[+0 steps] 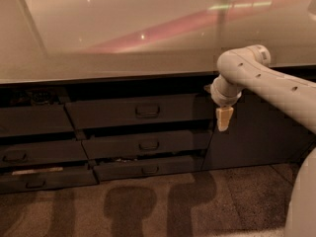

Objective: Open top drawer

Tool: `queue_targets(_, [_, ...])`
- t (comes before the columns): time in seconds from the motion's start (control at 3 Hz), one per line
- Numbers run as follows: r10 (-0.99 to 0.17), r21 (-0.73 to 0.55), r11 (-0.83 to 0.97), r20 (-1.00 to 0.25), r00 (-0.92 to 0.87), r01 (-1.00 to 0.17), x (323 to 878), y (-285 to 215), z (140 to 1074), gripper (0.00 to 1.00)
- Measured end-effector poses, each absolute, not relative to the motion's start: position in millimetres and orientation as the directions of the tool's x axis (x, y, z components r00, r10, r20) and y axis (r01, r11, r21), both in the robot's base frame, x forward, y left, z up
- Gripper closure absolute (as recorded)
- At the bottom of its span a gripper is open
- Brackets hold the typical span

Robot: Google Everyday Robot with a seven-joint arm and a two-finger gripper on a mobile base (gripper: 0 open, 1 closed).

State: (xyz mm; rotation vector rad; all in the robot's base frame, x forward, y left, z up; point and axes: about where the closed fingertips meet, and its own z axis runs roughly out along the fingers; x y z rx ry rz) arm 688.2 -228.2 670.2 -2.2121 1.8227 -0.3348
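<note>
The top drawer (108, 113) is the wide dark grey front just under the countertop, in the middle of the camera view, with a small bar handle (147, 111) at its centre. My gripper (223, 118) hangs pointing down from the pale arm (266, 80). It is just off the drawer's right end, well to the right of the handle and at about the same height. It holds nothing that I can see.
A pale glossy countertop (148, 33) overhangs the drawers. Two shallower dark drawers (148, 144) lie below the top one, and more drawers (29, 120) stand to the left. A dark cabinet door (256, 132) is behind my arm. Brown carpet (197, 206) covers the floor.
</note>
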Motion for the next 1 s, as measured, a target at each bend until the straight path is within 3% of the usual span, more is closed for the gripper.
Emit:
queue_targets(0.67, [-0.972,-0.339,-0.212,-0.027,0.235,-0.917,688,-228,670,0.0])
queue_targets(1.0, [-0.981,-0.256,-0.179,-0.033,0.194,-0.95,707,-246,638,0.0])
